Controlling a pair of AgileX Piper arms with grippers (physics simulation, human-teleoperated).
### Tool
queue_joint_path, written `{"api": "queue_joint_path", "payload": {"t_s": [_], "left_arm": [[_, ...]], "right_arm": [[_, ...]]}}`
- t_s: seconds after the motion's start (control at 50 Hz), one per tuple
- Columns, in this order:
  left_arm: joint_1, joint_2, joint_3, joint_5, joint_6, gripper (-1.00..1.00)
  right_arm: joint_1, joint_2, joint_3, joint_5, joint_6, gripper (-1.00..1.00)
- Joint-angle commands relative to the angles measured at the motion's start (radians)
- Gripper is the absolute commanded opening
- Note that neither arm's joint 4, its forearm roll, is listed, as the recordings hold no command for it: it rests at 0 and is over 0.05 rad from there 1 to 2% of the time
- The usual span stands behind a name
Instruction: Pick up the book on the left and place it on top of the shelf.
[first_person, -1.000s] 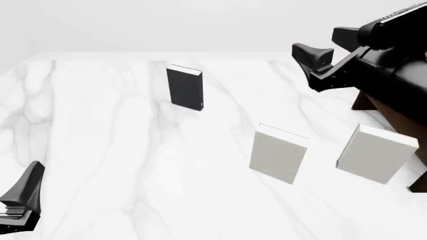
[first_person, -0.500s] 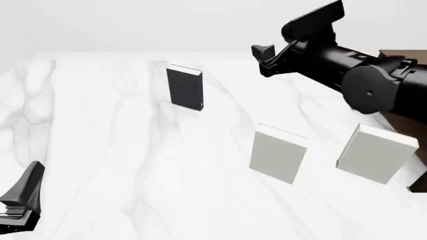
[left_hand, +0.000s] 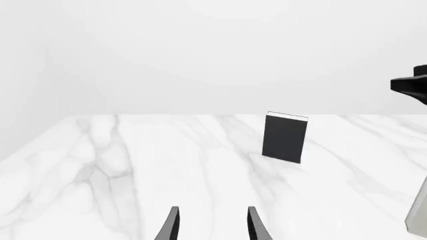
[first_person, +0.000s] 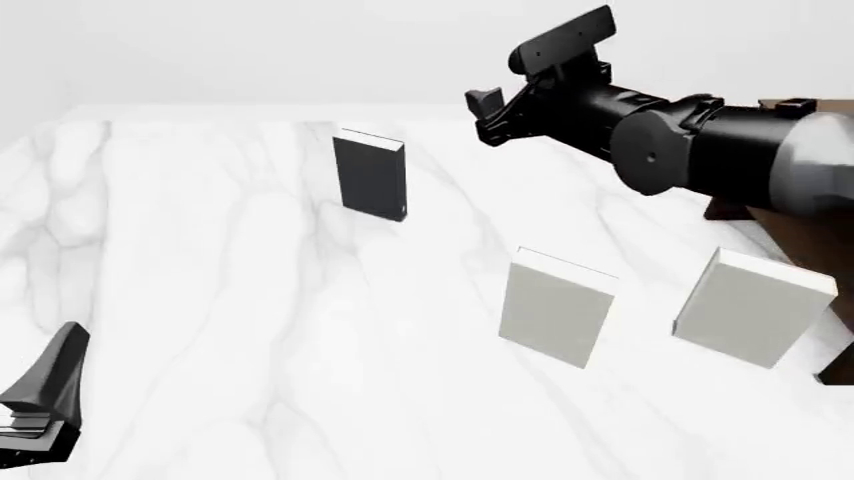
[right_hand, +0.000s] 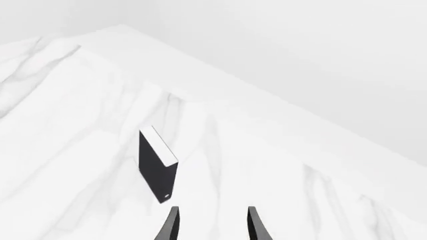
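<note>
Book (first_person: 370, 174) stands upright on the desk (first_person: 240, 300), with the empty right tool (first_person: 487, 108) raised near it, fingers apart, and the left tool (left_hand: 210, 227) likewise apart, low.

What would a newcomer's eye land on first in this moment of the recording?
Most likely the right arm, reaching in from the right above the table, its right gripper open and apart from the book. That thin dark book stands upright and alone toward the far left of the marble table. Two larger white books stand nearer on the right, in front of the brown shelf.
</note>
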Motion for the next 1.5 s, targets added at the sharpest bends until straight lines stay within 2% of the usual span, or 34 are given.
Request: {"api": "queue_joint_path", "payload": {"t_s": [0.02,0.84,1.5], "left_arm": [[0.000,0.000,0.000,0.000,0.000,1.00],[0.000,0.000,0.000,0.000,0.000,1.00],[0.000,0.000,0.000,0.000,0.000,1.00]], "right_arm": [[0.012,0.076,-0.068,0.005,0.006,1.00],[0.068,0.316,-0.297,0.030,0.053,1.00],[0.085,0.476,-0.423,0.039,0.098,1.00]]}}
